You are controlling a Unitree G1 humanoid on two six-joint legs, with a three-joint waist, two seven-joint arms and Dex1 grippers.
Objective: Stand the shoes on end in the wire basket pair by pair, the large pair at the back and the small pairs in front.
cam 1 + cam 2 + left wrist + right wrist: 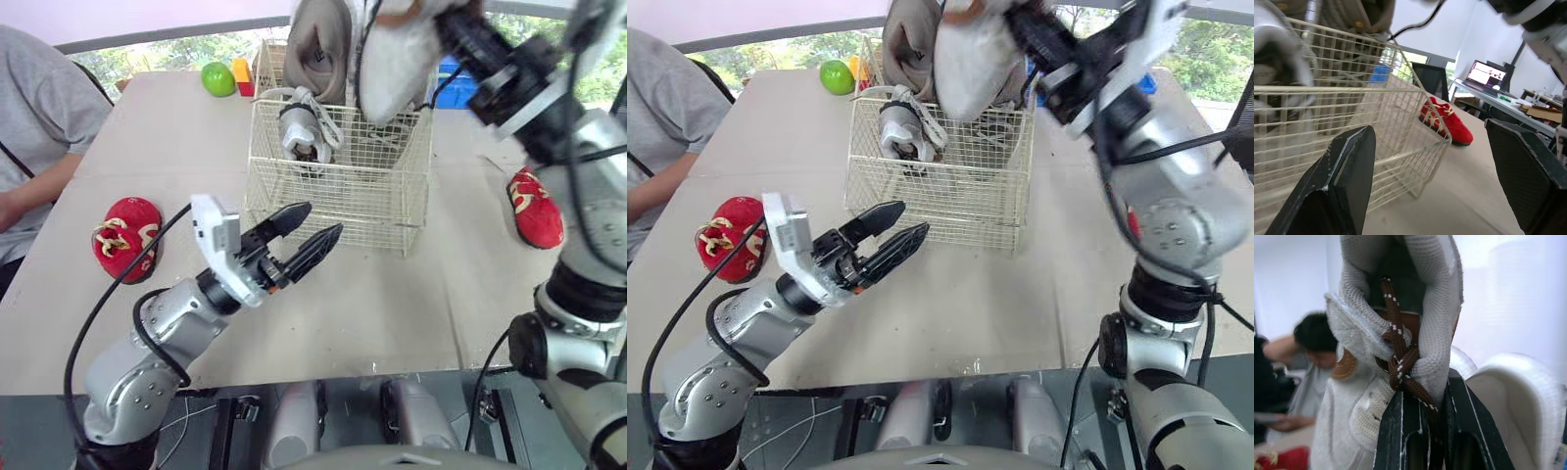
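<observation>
Over the basket's back right corner: small shoe hanging from the right pincer

Near the far edge of the table (392, 304), at its middle, stands the wire basket (338, 211). Above its back right part the right gripper (1425, 406) holds a small white shoe (392, 69) up in the air, its two black fingers pressed together on the shoe's tongue and brown lace (1400, 367). Whether the shoe's lower end dips below the rim cannot be told.

A large grey shoe (318, 49) stands on end at the back left of the basket, rising well above the wire. In front of it, against the left wall, a small grey-and-white shoe (299, 127) with loose laces stands upright.

Two small red shoes lie outside on the table: one (127, 238) near the left edge, the other (537, 208) near the right edge, both well apart from the basket.

The left gripper (321, 219) hovers low over the table just in front of the basket's front wall, fingers spread and pinching nothing, tips pointing toward the wire.

At the far left corner sits a green ball (217, 78). A person in a grey shirt (39, 127) sits at the left edge
</observation>
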